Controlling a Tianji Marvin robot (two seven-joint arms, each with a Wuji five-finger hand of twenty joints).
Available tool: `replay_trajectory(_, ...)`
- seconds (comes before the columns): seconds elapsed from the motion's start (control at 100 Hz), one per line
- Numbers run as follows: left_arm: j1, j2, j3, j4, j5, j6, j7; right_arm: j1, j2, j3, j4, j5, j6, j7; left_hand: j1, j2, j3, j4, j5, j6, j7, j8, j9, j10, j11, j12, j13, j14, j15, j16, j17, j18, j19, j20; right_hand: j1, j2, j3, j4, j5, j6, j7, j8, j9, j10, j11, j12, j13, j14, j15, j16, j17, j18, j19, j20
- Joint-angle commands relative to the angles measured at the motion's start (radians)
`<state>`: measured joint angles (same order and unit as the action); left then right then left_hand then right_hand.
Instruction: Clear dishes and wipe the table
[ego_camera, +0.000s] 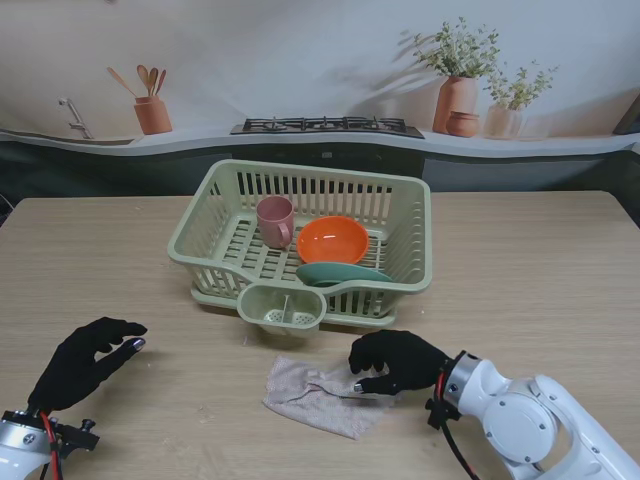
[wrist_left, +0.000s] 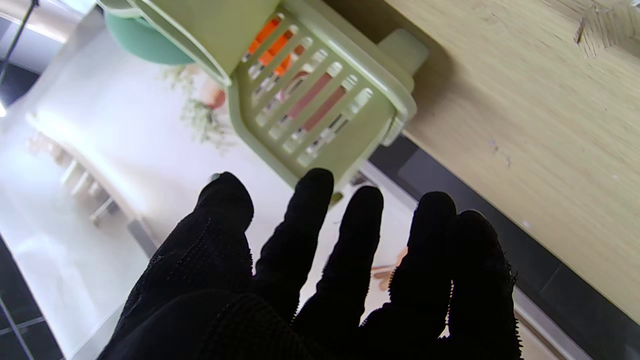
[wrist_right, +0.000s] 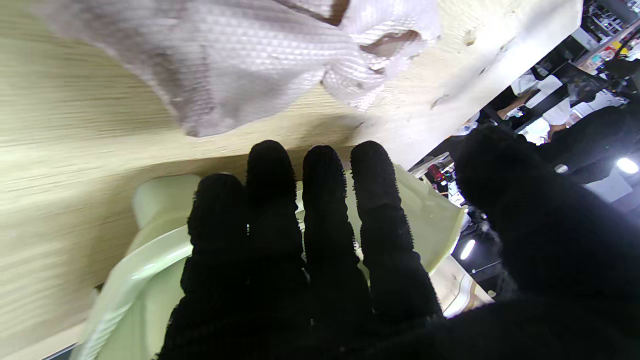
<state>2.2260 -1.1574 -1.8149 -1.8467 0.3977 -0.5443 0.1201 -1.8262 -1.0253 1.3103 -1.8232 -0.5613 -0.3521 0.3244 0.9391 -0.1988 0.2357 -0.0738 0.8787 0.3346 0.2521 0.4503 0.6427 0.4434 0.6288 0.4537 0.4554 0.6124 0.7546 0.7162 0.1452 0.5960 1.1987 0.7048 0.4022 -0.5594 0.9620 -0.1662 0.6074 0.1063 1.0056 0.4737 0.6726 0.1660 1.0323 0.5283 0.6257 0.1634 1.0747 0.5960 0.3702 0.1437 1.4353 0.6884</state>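
On the counter (ego_camera: 560, 270), toward the far middle, sits a green rack (ego_camera: 405, 215) holding a pink cup (ego_camera: 275, 220), an orange bowl (ego_camera: 333, 240) and a teal plate (ego_camera: 340, 273) (the plate leans at the near side, beside the small cutlery cup on the rack's front). Nearer to me, just before the rack, lies a crumpled pale cloth (ego_camera: 315, 395). My right hand (ego_camera: 398, 360) hovers over the cloth's right edge, fingers curled with the tips above the fabric; it does not grip the cloth. My left hand (ego_camera: 85, 360) hovers at the near left, well apart from the cloth, fingers spread and holding nothing.
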Motion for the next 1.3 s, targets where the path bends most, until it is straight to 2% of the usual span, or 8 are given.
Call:
replay_trajectory(0.0,0.0,0.002,0.001,-0.003,0.001,-0.001,-0.015,-0.015,0.005,0.017,0.013,-0.015,-0.012,0.006,0.005,0.041,-0.022,0.028,0.039,-0.014,-0.009,0.011,0.002,0.006,-0.009,-0.019,0.011,0.011,-0.002,0.004,-0.011,-0.005,0.018,0.003,0.011,-0.027,0.022,0.021,0.015,-0.023,0.054,0.029,0.021,-0.002,0.065,0.034,0.029,-0.02,0.072,0.028,0.013,-0.047,0.064,0.04)
replay_trajectory(0.15,0.0,0.002,0.001,-0.002,0.004,-0.002,-0.013,-0.032,0.003,0.067,0.028,-0.046,-0.022,-0.003,0.006,0.04,-0.02,0.028,0.038,-0.012,-0.01,0.011,0.003,0.006,-0.008,-0.018,0.011,0.012,-0.002,0.004,-0.011,-0.005,0.018,0.003,0.033,-0.038,0.001,-0.043,0.002,-0.043,0.166,-0.029,0.038,-0.016,0.12,0.079,0.049,-0.038,0.128,0.05,0.027,-0.051,0.094,0.08)
replay_trajectory(0.33,0.003,0.001,0.001,-0.005,0.005,-0.003,-0.011,-0.037,-0.002,0.115,0.06,-0.089,-0.029,-0.03,0.007,0.039,-0.019,0.028,0.037,-0.011,-0.01,0.011,0.002,0.006,-0.01,-0.019,0.009,0.01,-0.004,0.003,-0.011,-0.005,0.018,0.003,0.037,-0.05,-0.01,-0.051,-0.003,-0.051,0.205,-0.025,0.04,-0.026,0.134,0.089,0.05,-0.041,0.137,0.054,0.028,-0.05,0.098,0.086)
replay_trajectory(0.79,0.014,0.001,-0.006,-0.008,0.015,-0.016,-0.01,0.016,-0.021,0.185,0.204,-0.248,-0.036,-0.211,0.012,0.038,-0.014,0.028,0.037,-0.009,-0.011,0.01,-0.003,0.006,-0.014,-0.021,0.009,0.006,-0.008,0.0,-0.01,-0.006,0.018,0.003,0.087,-0.096,-0.009,-0.084,0.005,-0.065,0.246,-0.065,0.064,-0.026,0.134,0.09,0.07,-0.038,0.139,0.051,0.043,-0.038,0.1,0.09)
replay_trajectory(0.95,0.016,0.001,-0.007,-0.011,0.018,-0.015,-0.009,0.048,-0.025,0.19,0.257,-0.292,-0.031,-0.273,0.016,0.035,-0.013,0.028,0.038,-0.007,-0.011,0.01,-0.002,0.01,-0.014,-0.021,0.009,0.006,-0.009,-0.002,-0.01,-0.007,0.018,0.003,0.074,-0.092,0.017,-0.039,0.009,-0.026,0.144,-0.105,0.038,-0.008,0.06,0.049,0.042,-0.015,0.067,0.021,0.034,-0.029,0.063,0.069)
replay_trajectory(1.01,0.017,0.002,-0.008,-0.011,0.018,-0.016,-0.013,0.058,-0.026,0.193,0.273,-0.303,-0.03,-0.291,0.019,0.033,-0.011,0.029,0.039,-0.006,-0.011,0.01,-0.001,0.009,-0.014,-0.021,0.009,0.006,-0.009,-0.002,-0.01,-0.008,0.017,0.002,0.061,-0.088,0.034,0.019,0.015,-0.001,0.039,-0.044,0.021,-0.002,0.001,0.007,0.021,0.0,0.001,-0.006,0.025,-0.024,0.033,0.042)
replay_trajectory(1.17,0.021,0.004,-0.01,-0.014,0.015,-0.012,-0.024,0.074,-0.028,0.206,0.301,-0.328,-0.029,-0.33,0.024,0.03,-0.004,0.029,0.031,-0.001,-0.016,0.006,-0.017,0.005,-0.022,-0.024,-0.008,-0.006,-0.027,-0.013,-0.015,-0.036,-0.019,-0.019,0.06,-0.091,0.032,0.021,0.006,0.036,-0.148,-0.108,-0.016,0.006,-0.168,-0.095,-0.023,0.009,-0.207,-0.098,-0.019,-0.011,-0.107,-0.044)
replay_trajectory(1.29,0.029,0.007,-0.011,-0.019,0.024,0.002,-0.036,0.079,-0.027,0.215,0.311,-0.345,-0.031,-0.34,0.02,0.028,0.001,0.028,0.023,-0.002,-0.022,0.001,-0.031,-0.002,-0.036,-0.031,-0.023,-0.017,-0.049,-0.024,-0.027,-0.05,-0.048,-0.039,0.058,-0.092,0.03,0.02,0.008,0.047,-0.207,-0.136,-0.03,0.01,-0.225,-0.126,-0.039,0.009,-0.281,-0.13,-0.039,-0.004,-0.162,-0.087)
